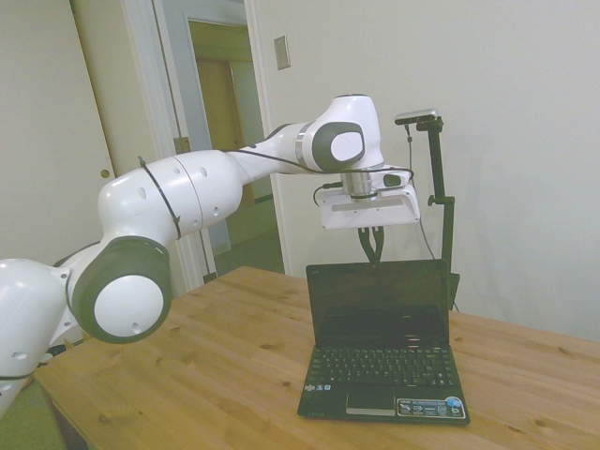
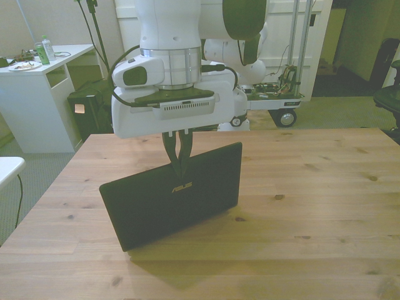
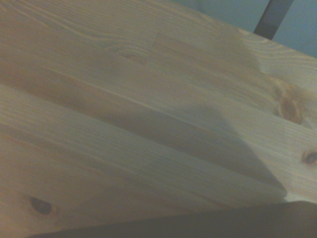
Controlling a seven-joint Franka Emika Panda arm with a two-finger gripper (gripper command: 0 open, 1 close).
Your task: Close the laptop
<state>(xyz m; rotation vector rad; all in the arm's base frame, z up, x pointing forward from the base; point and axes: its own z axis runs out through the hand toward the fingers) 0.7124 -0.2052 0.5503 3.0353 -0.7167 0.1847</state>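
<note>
Laptop first: we see the small black netbook (image 1: 382, 342) standing open on the light wooden plank table (image 1: 187, 375), toward the side nearest the side camera; its black keyboard (image 1: 384, 366) and grey touchpad (image 1: 371, 400) lie flat, colourful stickers (image 1: 431, 408) sit on the palm rest, and the dark screen (image 1: 378, 302) rises nearly upright; from the front view we look at the plain black lid (image 2: 172, 197) with its small gold logo (image 2: 182, 185), set at a slant to the table's edge; just above the lid's top edge hangs our white arm's two-finger gripper (image 2: 177, 154), its dark fingers (image 2: 170, 147) pointing down and drawn close together with nothing between them, their tips at the lid's upper edge, though we cannot tell whether they touch it; in the wrist view we make out only blurred wood grain (image 3: 124, 124), the lid's shadow and a dark strip at the frame's edge; behind the table in the front view stand a white desk (image 2: 37, 94) and a wheeled cart (image 2: 281, 103).
</note>
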